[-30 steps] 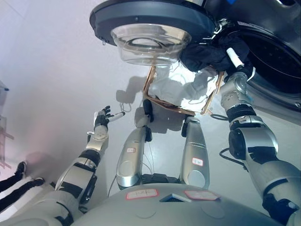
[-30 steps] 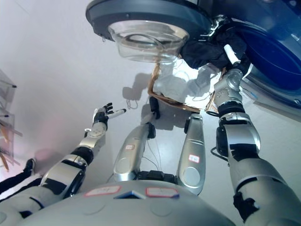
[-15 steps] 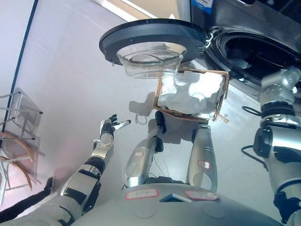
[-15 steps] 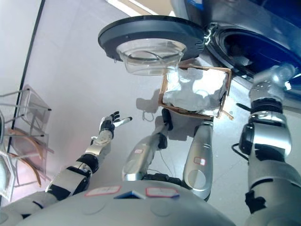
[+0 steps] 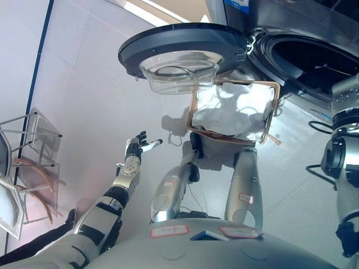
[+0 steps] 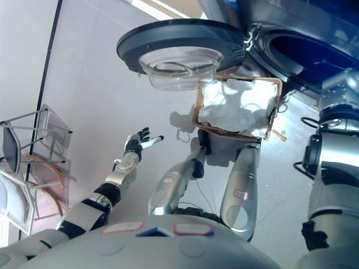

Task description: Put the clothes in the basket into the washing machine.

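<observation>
A basket with a copper-coloured rim (image 5: 192,112) stands on the floor before the washing machine and holds white clothes (image 5: 235,109). The machine's dark drum opening (image 5: 314,59) is at the upper right. Its round door (image 5: 179,42) hangs open, over the basket's far left corner. My left hand (image 5: 137,148) is open, fingers spread, held over the floor left of the basket and apart from it. Of my right arm only part (image 5: 345,109) shows at the right edge; its hand is out of view.
Chairs with metal frames (image 5: 22,162) stand at the left edge. A person's dark leg (image 5: 33,249) shows at the lower left. The floor between my left hand and the basket is bare grey.
The camera has shifted. The dark garment my right hand held at the drum opening is gone from view, and that hand has left the view. My left hand has kept its pose.
</observation>
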### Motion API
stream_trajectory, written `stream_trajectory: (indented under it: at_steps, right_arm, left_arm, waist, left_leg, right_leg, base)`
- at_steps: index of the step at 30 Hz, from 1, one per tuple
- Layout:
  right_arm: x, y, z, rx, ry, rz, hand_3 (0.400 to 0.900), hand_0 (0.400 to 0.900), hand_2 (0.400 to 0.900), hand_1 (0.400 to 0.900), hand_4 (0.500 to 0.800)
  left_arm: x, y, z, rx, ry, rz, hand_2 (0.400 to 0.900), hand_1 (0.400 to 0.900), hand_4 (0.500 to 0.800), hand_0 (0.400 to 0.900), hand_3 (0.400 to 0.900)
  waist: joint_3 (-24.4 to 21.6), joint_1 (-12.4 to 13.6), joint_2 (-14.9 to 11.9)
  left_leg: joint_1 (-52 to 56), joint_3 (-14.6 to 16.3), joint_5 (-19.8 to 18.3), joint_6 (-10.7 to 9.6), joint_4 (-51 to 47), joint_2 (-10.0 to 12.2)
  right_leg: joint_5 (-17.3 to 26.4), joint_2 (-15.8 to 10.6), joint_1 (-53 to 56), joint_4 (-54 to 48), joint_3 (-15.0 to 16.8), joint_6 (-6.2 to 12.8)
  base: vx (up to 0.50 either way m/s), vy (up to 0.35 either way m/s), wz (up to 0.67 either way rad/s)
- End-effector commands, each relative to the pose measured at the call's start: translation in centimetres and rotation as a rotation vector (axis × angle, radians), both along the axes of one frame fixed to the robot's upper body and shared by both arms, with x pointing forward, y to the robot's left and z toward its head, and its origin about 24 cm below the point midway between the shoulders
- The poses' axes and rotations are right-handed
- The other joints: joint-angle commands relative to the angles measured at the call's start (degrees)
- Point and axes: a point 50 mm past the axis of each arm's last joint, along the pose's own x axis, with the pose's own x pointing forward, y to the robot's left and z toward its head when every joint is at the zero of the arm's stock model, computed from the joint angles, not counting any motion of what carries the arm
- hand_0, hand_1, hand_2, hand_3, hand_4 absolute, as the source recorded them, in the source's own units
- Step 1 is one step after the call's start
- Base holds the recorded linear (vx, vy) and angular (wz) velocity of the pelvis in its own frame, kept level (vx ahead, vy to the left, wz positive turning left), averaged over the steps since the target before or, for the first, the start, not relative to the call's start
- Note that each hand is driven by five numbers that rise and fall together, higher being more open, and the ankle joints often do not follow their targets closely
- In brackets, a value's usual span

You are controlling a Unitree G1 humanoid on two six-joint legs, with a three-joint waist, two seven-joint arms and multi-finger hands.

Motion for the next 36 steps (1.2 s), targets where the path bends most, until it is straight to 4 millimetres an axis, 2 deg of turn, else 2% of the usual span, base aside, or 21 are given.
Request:
stream_trajectory:
  at_steps: [1,2,5,7,12,17,22,25,28,32,36]
  right_arm:
    - [-0.7,-1.7,10.9,-0.572,0.114,-0.032,0.9,0.9,0.9,0.9,0.8]
    - [-0.7,-1.6,12.1,-0.673,0.172,-0.024,0.9,0.9,0.9,0.9,0.8]
    - [-0.7,-1.4,13.6,-0.978,0.45,-0.063,0.9,0.9,0.9,0.9,0.8]
    - [-0.5,-0.9,14.7,-1.105,0.524,-0.09,0.9,0.9,0.9,0.9,0.8]
    - [-0.2,-0.7,14.2,-1.049,0.489,-0.078,0.9,0.9,0.9,0.9,0.8]
    - [1.0,0.5,12.8,-0.892,0.348,0.032,0.9,0.9,0.9,0.9,0.8]
    - [2.5,2.5,9.7,-0.479,0.005,0.241,0.9,0.9,0.9,0.9,0.8]
    - [3.3,3.6,8.4,-0.294,-0.129,0.345,0.9,0.9,0.9,0.9,0.8]
    - [3.9,4.5,7.5,-0.193,-0.176,0.401,0.9,0.9,0.9,0.9,0.8]
    - [4.6,5.7,7.2,-0.127,-0.223,0.451,0.9,0.9,0.9,0.9,0.8]
    - [5.4,7.6,6.5,-0.018,-0.31,0.496,0.9,0.9,0.9,0.9,0.8]
  left_arm:
    - [-1.4,2.9,-0.5,0.057,0.022,0.089,0.9,0.9,0.8,0.9,0.9]
    - [-1.5,3.1,-0.4,0.07,0.017,0.083,0.9,0.9,0.8,0.9,0.9]
    - [-1.5,3.9,-0.1,0.097,0.003,0.088,0.9,0.9,0.8,0.9,0.9]
    - [-1.2,4.0,0.2,0.103,-0.017,0.087,0.9,0.9,0.8,0.9,0.9]
    - [-0.2,3.5,0.8,0.09,-0.053,0.084,0.9,0.9,0.8,0.9,0.9]
    - [-0.1,3.1,0.7,0.065,-0.044,0.09,0.9,0.9,0.8,0.9,0.9]
    - [-0.5,3.0,0.4,0.031,-0.027,0.086,0.9,0.9,0.8,0.9,0.9]
    - [-0.8,3.1,0.3,0.008,-0.022,0.083,0.9,0.9,0.8,0.9,0.9]
    - [-1.0,3.1,0.1,-0.004,-0.009,0.075,0.9,0.9,0.8,0.9,0.9]
    - [-1.0,2.9,0.0,-0.011,-0.001,0.063,0.9,0.9,0.8,0.9,0.9]
    - [-0.9,2.7,0.0,-0.02,0.0,0.062,0.9,0.9,0.8,0.9,0.9]
  waist:
    - [-0.5,-0.5,-0.7]
    - [-0.3,-0.6,-1.0]
    - [0.0,-0.7,-2.1]
    - [0.0,-0.8,-2.6]
    - [0.1,-0.7,-3.5]
    - [0.3,-0.7,-3.9]
    - [0.0,-0.2,-3.3]
    - [-0.1,0.4,-2.9]
    - [-0.1,1.2,-2.6]
    - [0.0,1.6,-2.4]
    - [0.6,1.9,-2.7]
  left_leg:
    - [1.1,-2.6,-2.3,-3.3,0.3,-2.0]
    - [1.0,-2.7,-2.1,-3.3,0.2,-2.0]
    - [0.5,-2.8,-1.8,-3.5,0.2,-1.7]
    - [0.2,-3.1,-1.6,-3.5,0.1,-1.7]
    - [-0.2,-3.8,-1.6,-3.4,-0.4,-1.9]
    - [-0.4,-4.0,-1.9,-3.1,-0.4,-2.0]
    - [-0.2,-3.9,-2.6,-2.8,-0.3,-2.2]
    - [-0.1,-3.9,-2.7,-2.7,-0.4,-2.2]
    - [0.0,-3.9,-2.6,-2.8,-0.5,-2.1]
    - [-0.1,-4.1,-2.4,-2.8,-0.4,-2.0]
    - [-0.4,-4.5,-2.5,-2.7,0.1,-2.0]
  right_leg:
    - [11.7,2.7,10.6,-19.9,-3.4,-3.65]
    - [11.7,2.9,10.4,-19.7,-3.4,-3.77]
    - [11.8,3.1,9.9,-19.4,-3.7,-4.07]
    - [11.8,3.2,9.6,-19.4,-3.8,-4.2]
    - [11.8,3.4,8.8,-19.1,-3.8,-4.28]
    - [11.7,3.6,8.3,-18.8,-3.6,-4.27]
    - [11.1,3.4,8.1,-18.6,-3.4,-4.21]
    - [10.9,3.3,8.2,-18.7,-3.5,-4.24]
    - [10.7,3.2,8.2,-18.7,-3.8,-4.28]
    - [10.4,3.2,8.1,-18.4,-4.1,-4.43]
    - [10.3,3.3,8.2,-18.0,-4.3,-4.67]
  base:
    - [0.0,-0.043,0.07]
    - [0.0,-0.043,0.08]
    - [0.01,-0.041,0.08]
    - [0.02,-0.028,0.08]
    - [0.01,-0.007,0.03]
    - [0.0,0.008,-0.03]
    - [0.01,0.024,-0.03]
    - [0.0,0.0,0.0]
    - [-0.01,0.003,0.04]
    - [-0.01,-0.001,0.05]
    - [-0.02,-0.017,0.09]
